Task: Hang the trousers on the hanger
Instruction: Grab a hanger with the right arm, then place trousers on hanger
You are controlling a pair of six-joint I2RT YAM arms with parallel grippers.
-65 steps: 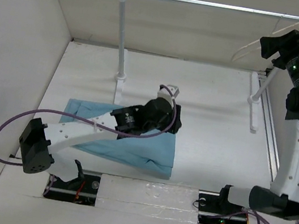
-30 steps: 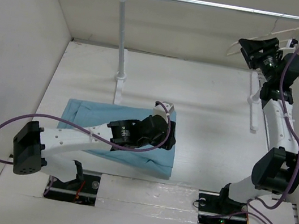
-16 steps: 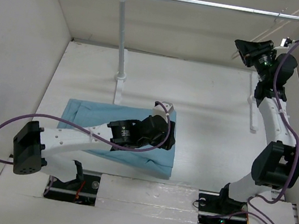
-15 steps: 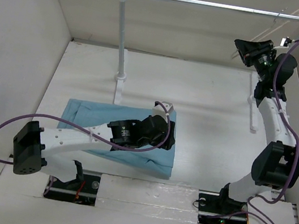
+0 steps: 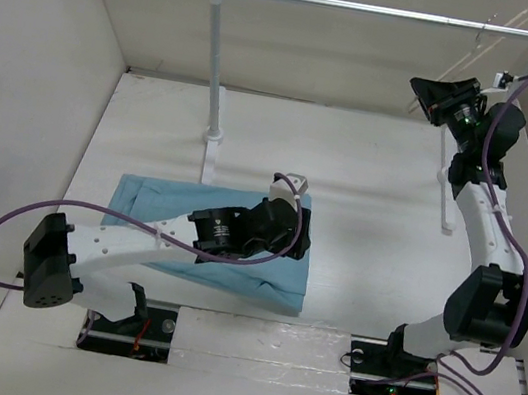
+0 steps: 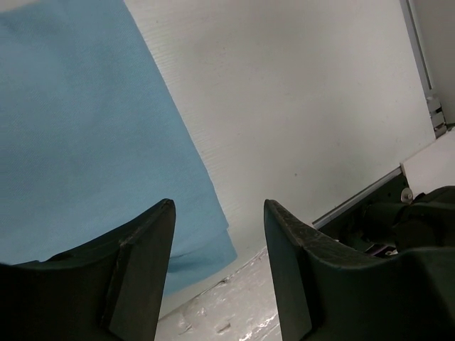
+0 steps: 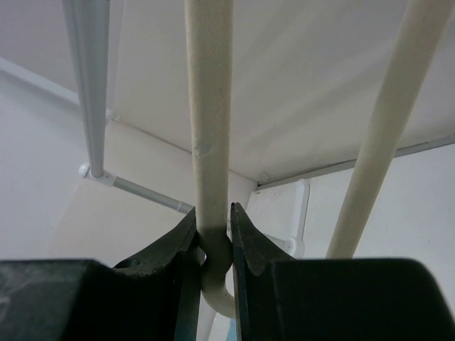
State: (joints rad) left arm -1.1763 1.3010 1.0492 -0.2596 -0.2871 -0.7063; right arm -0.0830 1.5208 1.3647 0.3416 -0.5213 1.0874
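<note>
The light blue trousers (image 5: 145, 210) lie flat on the table at the left, and in the left wrist view they (image 6: 85, 128) fill the upper left. My left gripper (image 5: 291, 229) hovers over their right edge. Its jaws (image 6: 218, 206) stand open with nothing between them. High at the back right, my right gripper (image 5: 426, 91) is shut on a thin cream bar of the hanger (image 5: 470, 56). The right wrist view shows the jaws (image 7: 212, 213) pinching that hanger bar (image 7: 210, 106) just above a curved end. A second hanger bar (image 7: 387, 128) runs to the right.
The silver rail (image 5: 376, 10) spans the back between two white posts (image 5: 215, 68), and it shows again in the right wrist view as the rail (image 7: 89, 71). A white foot bar (image 5: 448, 188) lies at the right. Side walls close in the table. The right arm's base (image 6: 419, 227) sits near the front edge.
My right gripper closed on the hanger bar and the hanger swung up to the right under the rail. The left gripper barely shifted above the trousers.
</note>
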